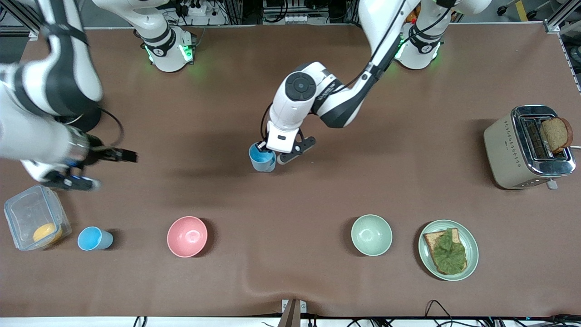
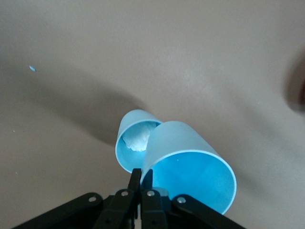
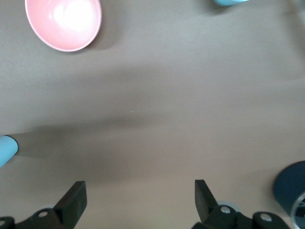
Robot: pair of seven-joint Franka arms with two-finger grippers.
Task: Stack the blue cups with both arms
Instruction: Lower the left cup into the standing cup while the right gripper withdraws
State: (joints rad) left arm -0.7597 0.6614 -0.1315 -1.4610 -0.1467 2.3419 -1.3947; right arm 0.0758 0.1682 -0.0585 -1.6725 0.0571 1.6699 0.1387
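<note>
My left gripper (image 1: 260, 148) is shut on the rim of a blue cup (image 1: 262, 159) over the middle of the table. In the left wrist view its fingers (image 2: 135, 179) pinch the wall of this cup (image 2: 190, 162). A second blue cup (image 2: 132, 143) shows right beside it, tilted; the front view does not show it apart. Another blue cup (image 1: 94, 239) stands near the front camera at the right arm's end, between the clear box and the pink bowl. My right gripper (image 1: 108, 170) is open and empty over bare table (image 3: 139, 191).
A clear lidded box (image 1: 34, 218) with an orange thing stands under the right arm. A pink bowl (image 1: 187, 236), a pale green bowl (image 1: 371, 235) and a plate with toast (image 1: 448, 250) line the near side. A toaster (image 1: 529, 147) stands at the left arm's end.
</note>
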